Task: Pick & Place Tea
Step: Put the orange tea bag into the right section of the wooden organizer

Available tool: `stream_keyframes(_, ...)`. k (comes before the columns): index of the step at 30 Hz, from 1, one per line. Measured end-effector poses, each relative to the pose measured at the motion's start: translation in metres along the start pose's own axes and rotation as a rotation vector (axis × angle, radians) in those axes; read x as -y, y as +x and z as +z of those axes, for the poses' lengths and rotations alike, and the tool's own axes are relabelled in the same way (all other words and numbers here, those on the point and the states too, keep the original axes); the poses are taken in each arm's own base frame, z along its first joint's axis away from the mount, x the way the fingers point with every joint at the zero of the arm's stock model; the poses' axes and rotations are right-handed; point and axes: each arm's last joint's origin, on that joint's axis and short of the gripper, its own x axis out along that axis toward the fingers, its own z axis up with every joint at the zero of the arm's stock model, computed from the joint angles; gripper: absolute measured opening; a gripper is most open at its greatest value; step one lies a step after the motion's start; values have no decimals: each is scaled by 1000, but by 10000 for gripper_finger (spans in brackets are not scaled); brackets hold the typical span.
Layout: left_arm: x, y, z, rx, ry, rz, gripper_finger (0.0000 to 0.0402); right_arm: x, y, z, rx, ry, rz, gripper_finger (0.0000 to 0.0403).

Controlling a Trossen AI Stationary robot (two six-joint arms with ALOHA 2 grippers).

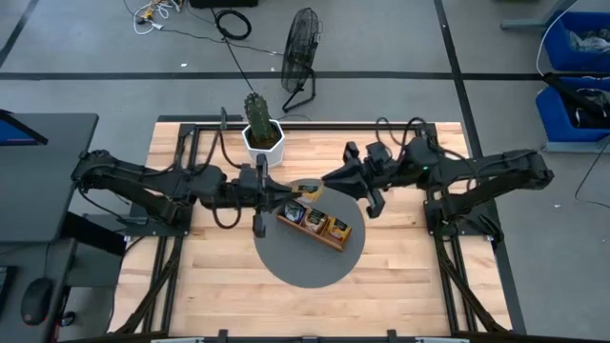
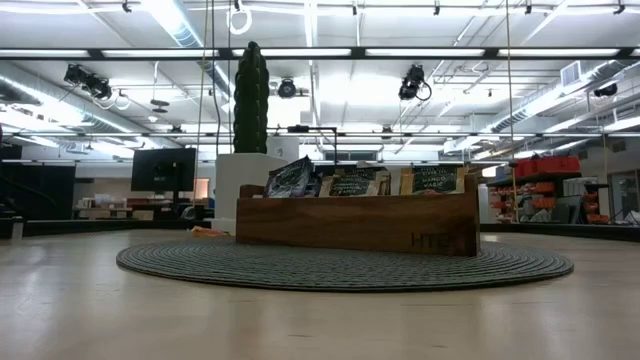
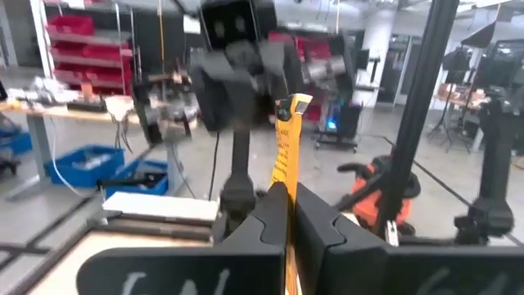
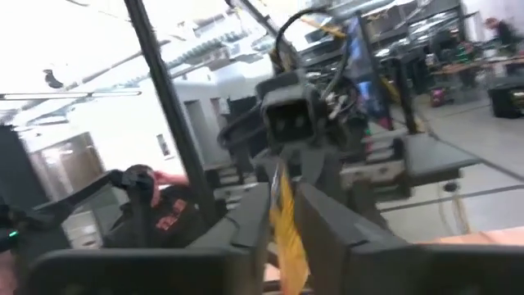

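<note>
Both arms meet level above the round grey mat [image 1: 286, 267]. Between them hangs one orange tea packet [image 1: 311, 191], edge-on in both wrist views. My left gripper [image 1: 294, 194] [image 3: 285, 215] is shut on it. My right gripper [image 1: 326, 181] [image 4: 283, 215] faces it from the table's right, its fingers a little apart on either side of the same packet [image 4: 286, 221]. Below them the brown wooden tray [image 1: 303, 231] [image 2: 355, 222] rests on the mat with more tea packets [image 2: 350, 182] standing upright in its compartments. My left gripper pinches the orange packet's flat faces between its two fingers at the end nearest it [image 3: 283, 192]. The fingers come level from the table's left. The packet stands on edge, its far end [image 3: 296, 103] sticking out toward the other gripper, clear of the tray. My right gripper has the packet's other end [image 4: 282, 192] between its fingers [image 4: 250, 225], level from the table's right; whether they touch it I cannot tell.
A cactus in a white pot [image 1: 262, 129] [image 2: 250, 100] stands just behind the tray, beyond the left arm. A floor fan [image 1: 301, 52] is beyond the table's far edge. Bare wood lies near the front edge [image 1: 315, 310].
</note>
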Motion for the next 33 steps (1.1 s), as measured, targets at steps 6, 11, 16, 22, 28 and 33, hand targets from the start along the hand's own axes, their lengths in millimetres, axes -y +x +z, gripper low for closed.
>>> stream_keyframes(6, -1, -1, -13, -133, -21, 13, 4, -5, -7, 23, -142, -8, -115, 163)
stream_keyframes(11, -4, -1, -18, -187, -4, 28, 4, -4, 18, 33, -419, -48, -182, 180)
stream_keyframes(16, -6, -1, -19, -192, -3, 20, 3, -4, 41, 43, -588, -48, -157, 172)
stream_keyframes(22, -6, -1, -19, -193, 17, 17, 3, 0, 62, 40, -710, -66, -153, 169)
stream_keyframes(28, -6, -1, -19, -193, 17, 18, 3, 7, 72, 28, -759, -83, -158, 162)
stream_keyframes(33, -6, -1, -19, -200, 23, 19, 3, 6, 72, 29, -758, -100, -150, 77)
